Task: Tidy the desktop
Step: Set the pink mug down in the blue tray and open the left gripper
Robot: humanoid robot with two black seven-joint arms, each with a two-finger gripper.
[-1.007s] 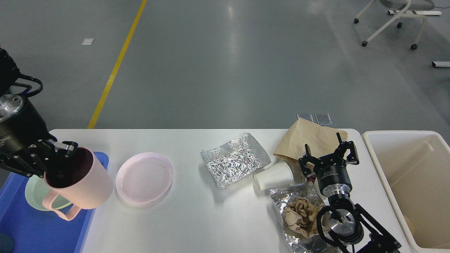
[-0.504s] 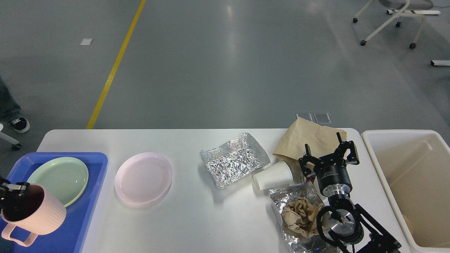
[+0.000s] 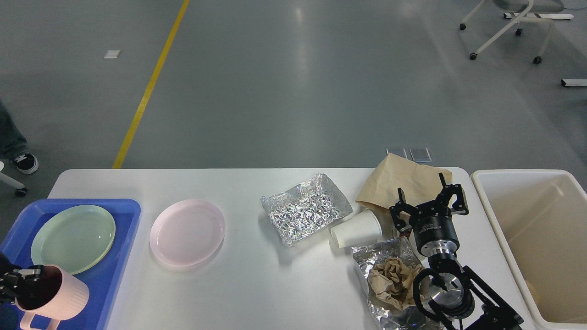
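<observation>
step: set mug (image 3: 57, 297) upright in tray (image 3: 112, 275) | left gripper (image 3: 18, 284) clamped on mug rim — clear of green plate (image 3: 73, 237) | right gripper (image 3: 431, 204) fingers apart, over bag (image 3: 403, 181) | desktop (image 3: 247, 284) — cluttered

Colours and patterns across the white desktop (image 3: 257, 293)

A pale pink plate (image 3: 187, 232) with faint concentric rings is seen at 9 o'clock of the crinkled silver foil tray (image 3: 305, 214). At the far 9 o'clock edge a blue tray (image 3: 117, 238) is seen, with a mint green plate (image 3: 73, 238) in it and a pale pink ribbed mug (image 3: 55, 300) with a dark interior, met by the black left gripper (image 3: 20, 282). A tan brown paper bag (image 3: 406, 181) is shown at 2 o'clock, a plain white paper cup (image 3: 357, 228) beside it. Crumpled brown paper (image 3: 390, 282) is set on shiny silver foil (image 3: 380, 256) at 5 o'clock. The right gripper (image 3: 431, 201) is black with a silver metal wrist. A cream bin (image 3: 536, 238) is seen at 3 o'clock. The grey floor (image 3: 293, 82) is crossed by a yellow line (image 3: 151, 85).
</observation>
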